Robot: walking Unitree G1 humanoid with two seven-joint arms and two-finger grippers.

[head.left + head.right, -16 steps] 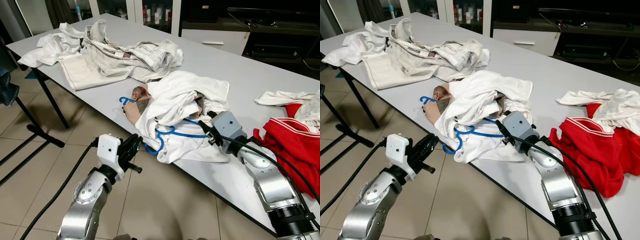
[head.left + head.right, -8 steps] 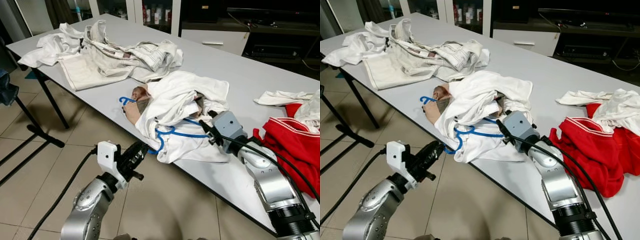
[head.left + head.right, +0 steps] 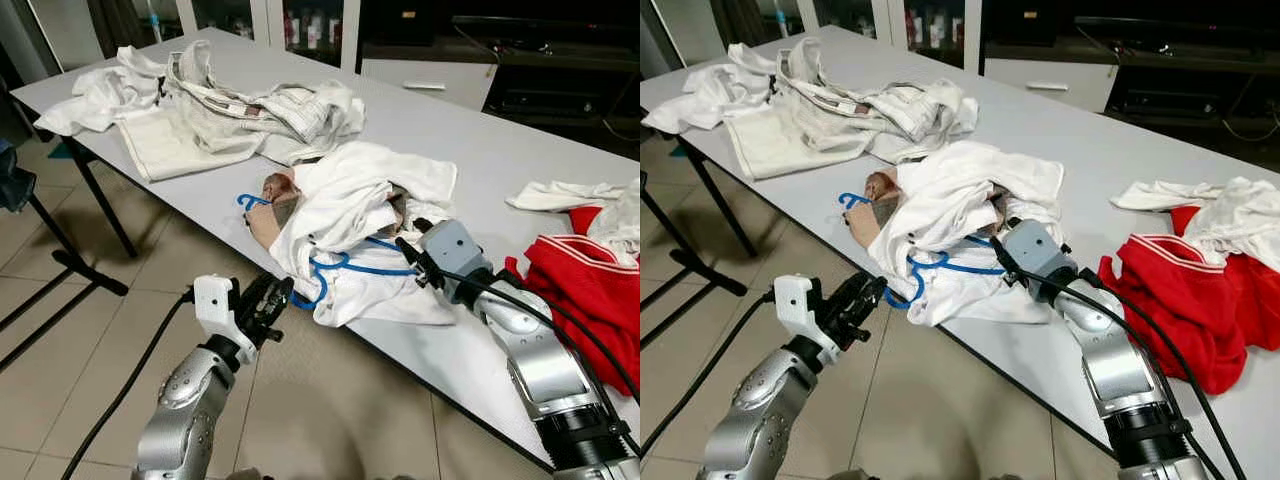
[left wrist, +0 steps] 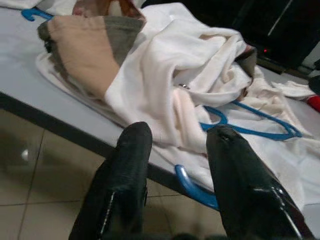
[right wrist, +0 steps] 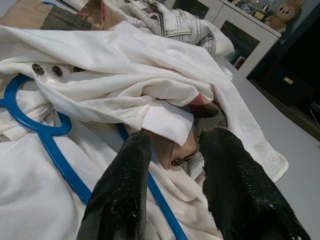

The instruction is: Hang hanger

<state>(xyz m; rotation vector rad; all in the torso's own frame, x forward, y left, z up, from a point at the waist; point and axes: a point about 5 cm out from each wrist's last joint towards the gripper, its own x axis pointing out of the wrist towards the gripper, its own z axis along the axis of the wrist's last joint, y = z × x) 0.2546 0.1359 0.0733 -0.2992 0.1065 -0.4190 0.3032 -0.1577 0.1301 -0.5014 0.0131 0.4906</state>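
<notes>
In the left eye view the left gripper (image 3: 270, 297) sits low in the frame's lower left, its silver arm rising from the bottom edge, black fingers reaching up toward the near edge of the long grey worktop (image 3: 520, 150). The right gripper (image 3: 408, 252) comes in from the lower right, arm stretched over the worktop, its tip pushed in against the crumpled white button shirt (image 3: 360, 195) at centre frame. The thin blue plastic hanger (image 3: 335, 265) is tangled in that shirt: one loop curls over the worktop's near edge beside the left gripper, and a straight bar runs rightward to the right gripper. A second blue hook peeks out at the heap's left. A red garment (image 3: 585, 295) lies at the right edge, pale striped clothes (image 3: 230, 110) at upper left.

In the left wrist view the two fingers (image 4: 127, 175) stand apart with nothing between them, the hanger's blue curve just beyond, hanging off the worktop edge.

In the right wrist view the fingers (image 5: 125, 195) are spread, holding nothing; the hanger's bar runs diagonally from a blue loop at middle left down under them, shirt folds lying over it.
</notes>
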